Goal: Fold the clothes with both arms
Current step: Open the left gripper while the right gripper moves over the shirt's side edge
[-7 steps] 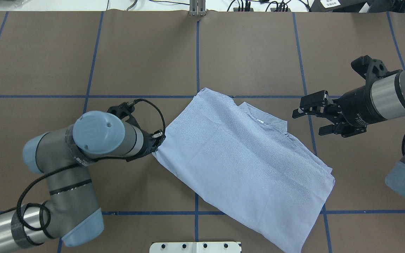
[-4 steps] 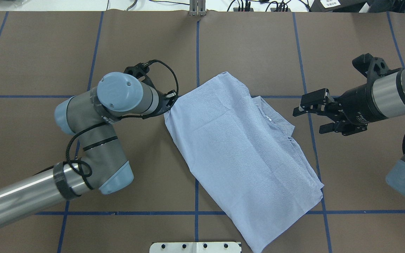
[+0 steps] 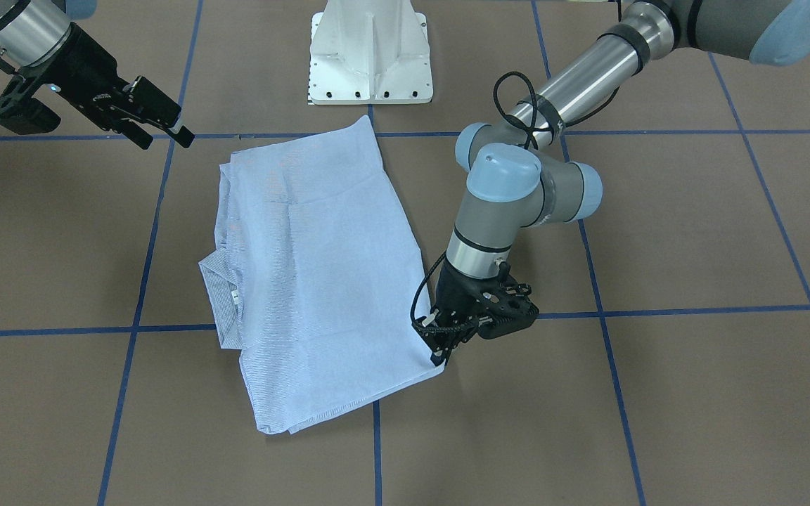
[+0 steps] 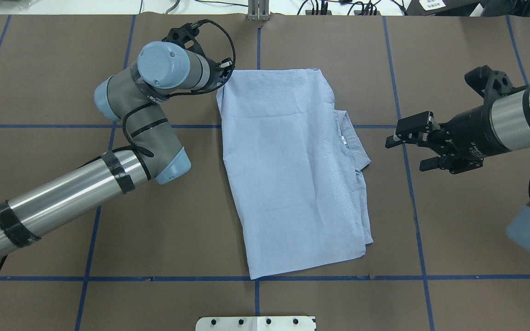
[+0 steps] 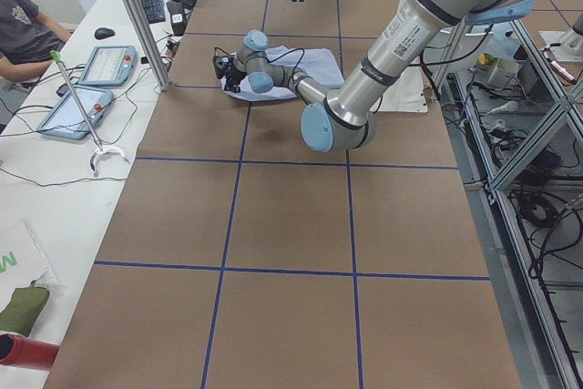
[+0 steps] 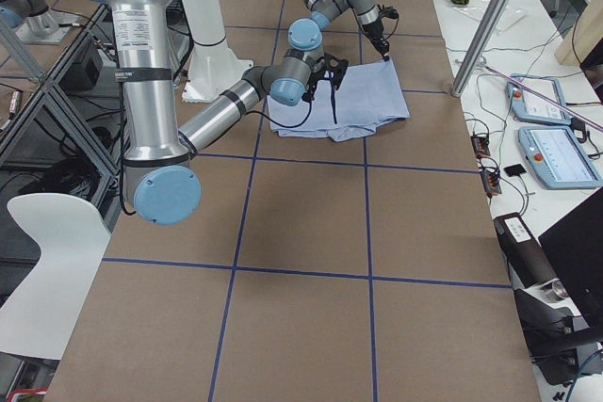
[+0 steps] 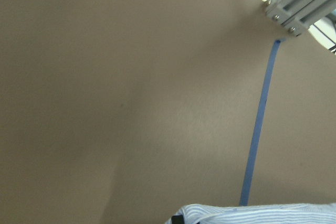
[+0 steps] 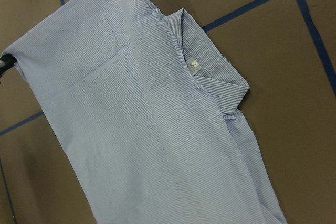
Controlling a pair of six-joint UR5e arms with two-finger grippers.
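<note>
So the shirt is lying folded into a rough rectangle in the middle of the table, right over the centre tape line. The collar pokes out along the side facing the robot's right, and the little white neck label is showing.

The left gripper is closed down narrow, pinching the shirt's far corner on the robot's left side. The rest of the cloth is flat on the surface. In the left wrist view you only get a sliver of striped fabric at the bottom edge.

The right gripper has its jaws spread wide with nothing in them. It hangs just off the collar side, not touching the shirt.

The table is covered in brown paper with a grid of blue tape lines. The robot's white pedestal sits at the near edge and an aluminium post at the far edge. Off to the operators' side there's a person sitting by a white bench with a couple of tablets and loose cables.
</note>
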